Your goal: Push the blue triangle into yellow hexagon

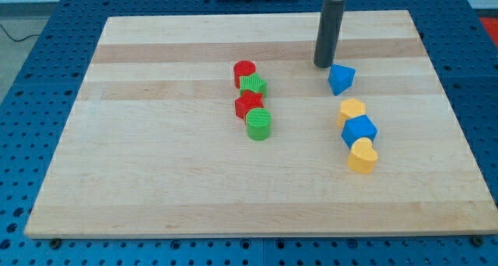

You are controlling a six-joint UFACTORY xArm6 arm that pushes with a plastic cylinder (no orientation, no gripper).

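Note:
The blue triangle [341, 78] lies on the wooden board at the view's upper right. The yellow hexagon [352, 110] lies just below it, with a small gap between them. My tip [323, 64] stands on the board right at the triangle's upper left edge, touching it or nearly so. A blue hexagon-like block [359, 130] touches the yellow hexagon from below, and a yellow heart [362, 156] sits under that, forming a short column.
A second column stands at the board's middle: a red cylinder [244, 71], a green block [254, 85], a red star [248, 104] and a green cylinder [258, 124]. The wooden board [156, 180] rests on a blue perforated table.

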